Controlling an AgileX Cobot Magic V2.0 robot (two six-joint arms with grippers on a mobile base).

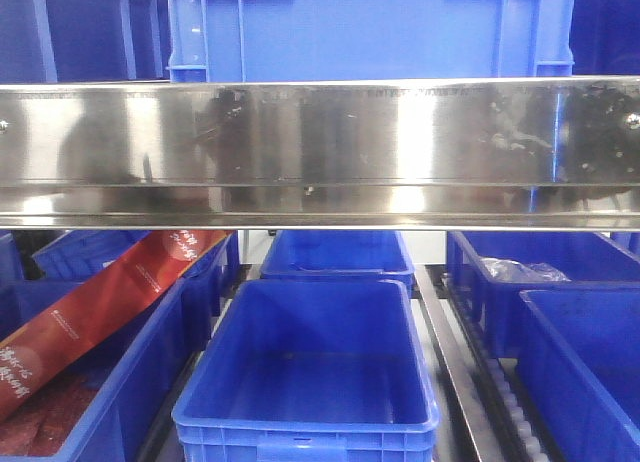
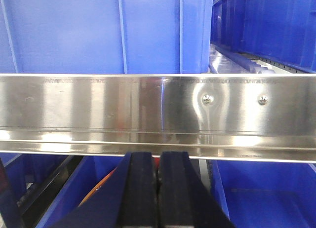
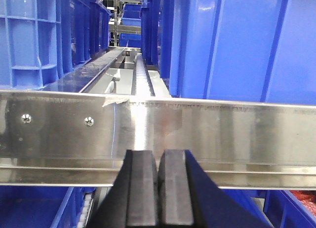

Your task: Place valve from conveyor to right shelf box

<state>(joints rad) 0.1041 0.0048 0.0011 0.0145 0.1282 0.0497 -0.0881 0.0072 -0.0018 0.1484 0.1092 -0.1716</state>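
Both the left gripper (image 2: pixel 158 198) and right gripper (image 3: pixel 158 193) sit closed and empty before the steel shelf rail (image 1: pixel 320 147), above blue bins (image 1: pixel 310 372); no valve is visible, so advancing blindly would probably strike the rail.

Front view: one steel shelf rail (image 1: pixel 320 147); several blue crates (image 1: pixel 370 27) above it; several blue bins below, centre bin (image 1: pixel 310 382); one red package (image 1: pixel 100 302).

Crate (image 1: pixel 370 27) on shelf rail (image 1: pixel 320 147); open bin (image 1: pixel 310 372) below it
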